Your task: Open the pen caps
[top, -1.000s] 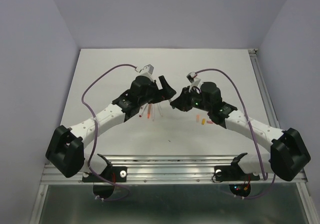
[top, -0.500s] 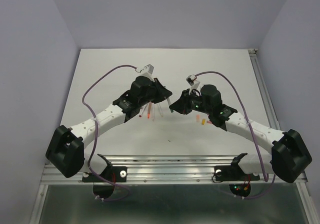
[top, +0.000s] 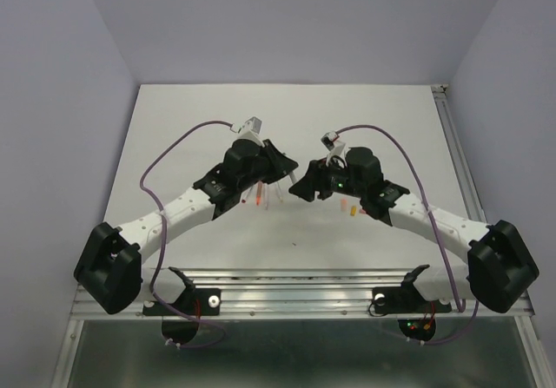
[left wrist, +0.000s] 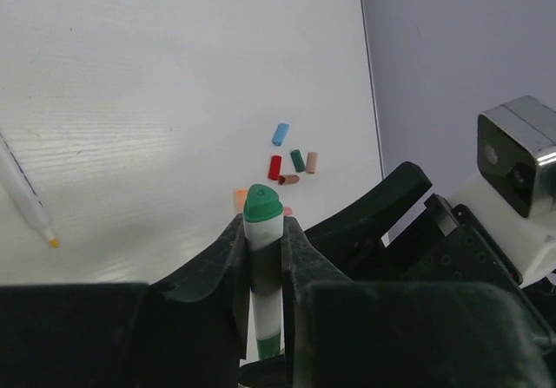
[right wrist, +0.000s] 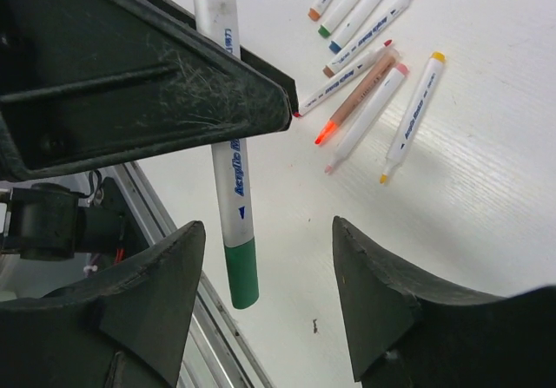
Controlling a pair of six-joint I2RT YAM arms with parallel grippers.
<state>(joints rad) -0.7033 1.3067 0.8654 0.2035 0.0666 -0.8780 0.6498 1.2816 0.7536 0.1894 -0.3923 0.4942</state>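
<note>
My left gripper [left wrist: 262,242] is shut on a white pen [left wrist: 261,225] that has a green end [left wrist: 261,204] sticking out past the fingertips. In the right wrist view the same pen [right wrist: 228,167] hangs from the left gripper's finger [right wrist: 174,84], with its green cap [right wrist: 242,271] at the lower end. My right gripper [right wrist: 271,271] is open around that capped end without touching it. In the top view the left gripper [top: 280,164] and right gripper [top: 300,184] meet above the table's middle.
Several uncapped pens [right wrist: 369,75] lie side by side on the white table [right wrist: 486,145]. Loose caps [left wrist: 291,162] in blue, red, green and tan lie in a cluster. A lone yellow-tipped pen [left wrist: 26,193] lies apart. The metal rail [top: 295,288] runs along the near edge.
The left gripper has closed on the green pen. The right gripper, shut before, has opened and let go of the pen's capped end.
</note>
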